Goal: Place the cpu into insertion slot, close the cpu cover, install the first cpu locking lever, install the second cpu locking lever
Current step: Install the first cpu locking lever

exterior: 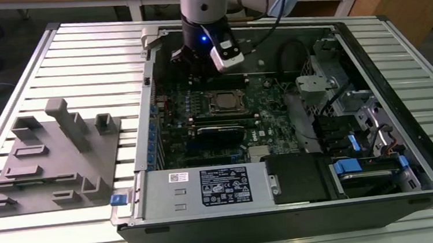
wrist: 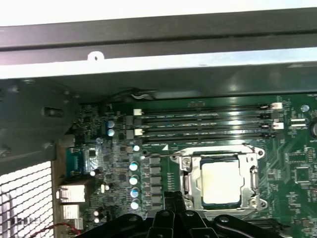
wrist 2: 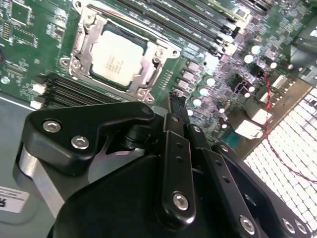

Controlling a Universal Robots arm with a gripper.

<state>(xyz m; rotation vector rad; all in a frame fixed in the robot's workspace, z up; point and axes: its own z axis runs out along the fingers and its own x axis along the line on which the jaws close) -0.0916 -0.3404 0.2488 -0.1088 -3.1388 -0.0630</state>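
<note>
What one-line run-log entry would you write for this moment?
tool: shut, empty, near insertion slot | cpu: seated in slot | cpu cover: down over cpu

The silvery-tan cpu (wrist 2: pixel 118 59) lies flat in the black slot (wrist: pixel 220 158). The silver cover (wrist 2: pixel 81 45) is down over it, framing its top face.

Tool (wrist: pixel 174 196) in plain view, beside the cpu slot
</note>
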